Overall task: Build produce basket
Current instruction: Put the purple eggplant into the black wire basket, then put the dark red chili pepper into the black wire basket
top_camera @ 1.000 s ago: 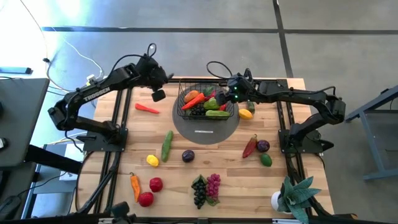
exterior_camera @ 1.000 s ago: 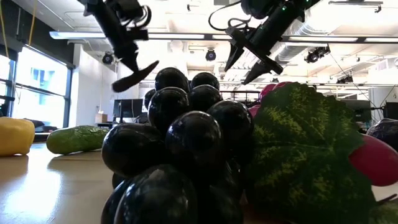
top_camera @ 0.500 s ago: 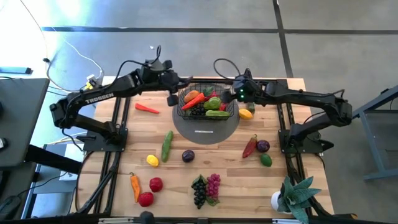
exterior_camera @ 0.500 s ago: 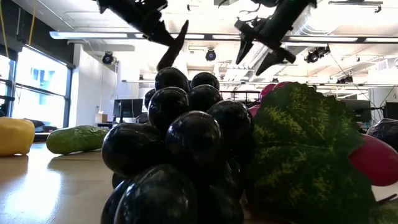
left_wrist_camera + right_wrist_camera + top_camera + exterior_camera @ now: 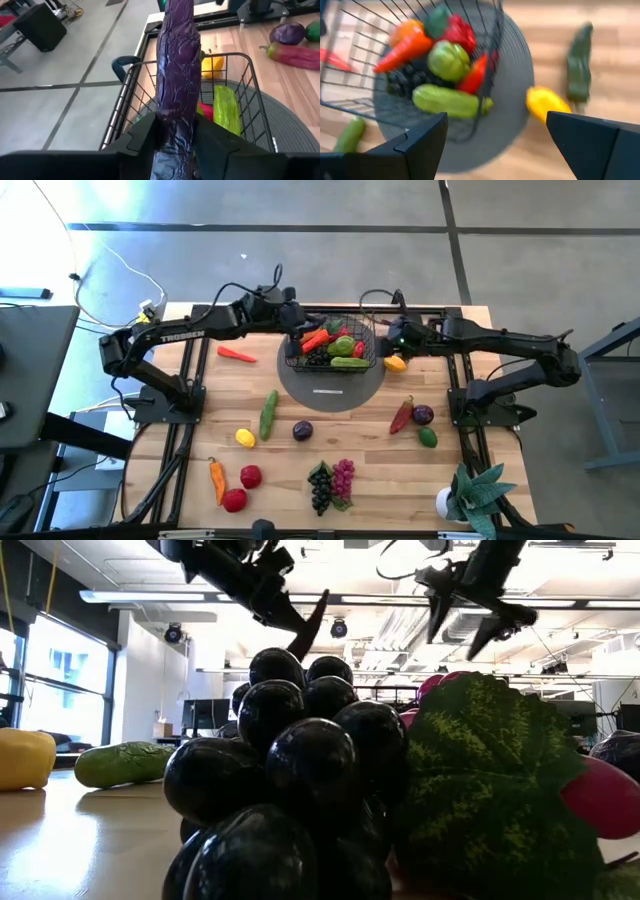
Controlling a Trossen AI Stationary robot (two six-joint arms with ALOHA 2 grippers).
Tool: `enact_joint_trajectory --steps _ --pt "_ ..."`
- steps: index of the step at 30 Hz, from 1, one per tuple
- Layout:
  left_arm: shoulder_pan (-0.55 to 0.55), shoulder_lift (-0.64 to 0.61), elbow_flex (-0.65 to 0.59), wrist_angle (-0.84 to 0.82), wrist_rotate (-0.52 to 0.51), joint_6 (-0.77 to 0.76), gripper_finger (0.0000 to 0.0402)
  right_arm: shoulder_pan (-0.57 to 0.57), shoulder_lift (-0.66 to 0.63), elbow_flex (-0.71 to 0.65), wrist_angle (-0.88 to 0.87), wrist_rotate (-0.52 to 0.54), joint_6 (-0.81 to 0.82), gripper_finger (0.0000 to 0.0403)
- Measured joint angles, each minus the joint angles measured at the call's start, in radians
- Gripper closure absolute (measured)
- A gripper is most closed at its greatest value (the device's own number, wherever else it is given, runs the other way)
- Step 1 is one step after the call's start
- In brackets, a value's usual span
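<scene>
The black wire basket [image 5: 333, 345] stands on a grey round disc [image 5: 330, 385] at the table's far middle. It holds an orange, a red and a green pepper, a cucumber and dark grapes. My left gripper [image 5: 295, 321] is at the basket's left rim, shut on a long purple eggplant [image 5: 177, 60]. In the low view the eggplant [image 5: 308, 625] shows as a dark slanting shape. My right gripper [image 5: 401, 340] is open and empty just right of the basket, above a yellow pepper [image 5: 395, 363]. My left gripper pinches the eggplant around its middle between its two fingers [image 5: 142, 142]. The eggplant runs across the fingers and sticks out on both sides of them, over the basket's rim [image 5: 235, 55]. It is lifted clear of the table and the basket.
Loose produce lies on the table: a red chili [image 5: 237, 354], a cucumber [image 5: 268, 414], a lemon [image 5: 245, 438], grapes [image 5: 320, 488], tomatoes [image 5: 250, 476] and a red pepper [image 5: 402, 415]. A potted plant [image 5: 475, 495] stands at the near right corner.
My left gripper has carried the eggplant toward the table's right edge, up to the basket's left rim, and has turned, so one end of the eggplant now points up and over the basket. My right gripper has drawn back from the basket toward the right edge.
</scene>
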Motion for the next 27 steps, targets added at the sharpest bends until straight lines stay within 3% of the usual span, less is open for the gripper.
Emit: enact_joint_trajectory --steps 11,16,21,27 --pt "-0.039 0.025 0.000 0.058 -0.012 -0.001 0.0215 0.166 -0.002 0.000 -0.131 -0.051 0.337 0.0080" --pt "-0.052 0.025 0.000 0.094 -0.106 -0.010 0.0179 0.260 -0.002 0.000 -0.201 -0.051 0.533 0.0080" --pt "-0.052 0.025 0.000 0.081 -0.201 -0.025 0.0167 0.354 0.007 -0.009 -0.214 -0.052 0.697 0.0080" --pt "-0.052 0.020 0.000 0.079 -0.210 -0.025 0.0172 0.435 0.051 -0.009 -0.221 -0.064 0.834 0.0080"
